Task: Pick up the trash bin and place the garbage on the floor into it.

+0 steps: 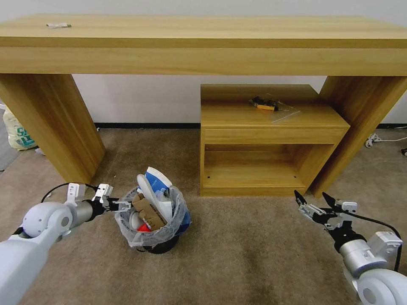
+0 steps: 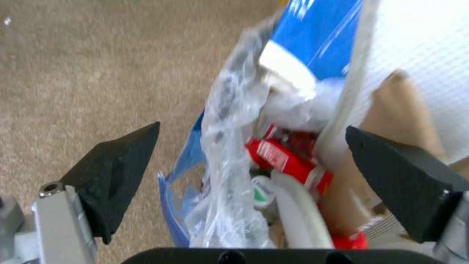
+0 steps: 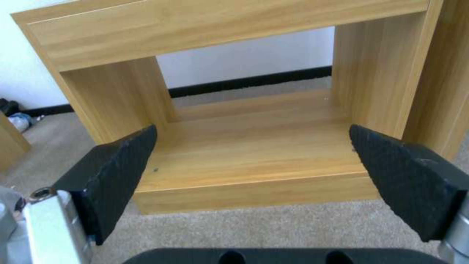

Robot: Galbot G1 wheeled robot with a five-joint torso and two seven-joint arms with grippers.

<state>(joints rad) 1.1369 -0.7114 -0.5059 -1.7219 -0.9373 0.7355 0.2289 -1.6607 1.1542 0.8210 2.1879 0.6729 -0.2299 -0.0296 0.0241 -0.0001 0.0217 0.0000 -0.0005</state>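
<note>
Left gripper, fingers spread, sits at the rim of the trash bin, one finger outside the clear plastic liner and one over the contents. Trash bin stands on the floor before the long wooden table, filled with garbage: a blue-white paper cup, a cardboard scrap, a red wrapper and a white slipper. Left arm reaches in low from the robot's left, forearm roughly level. Right gripper, fingers likewise spread and empty, hovers well apart from the bin, facing the open shelf of the small wooden cabinet.
</note>
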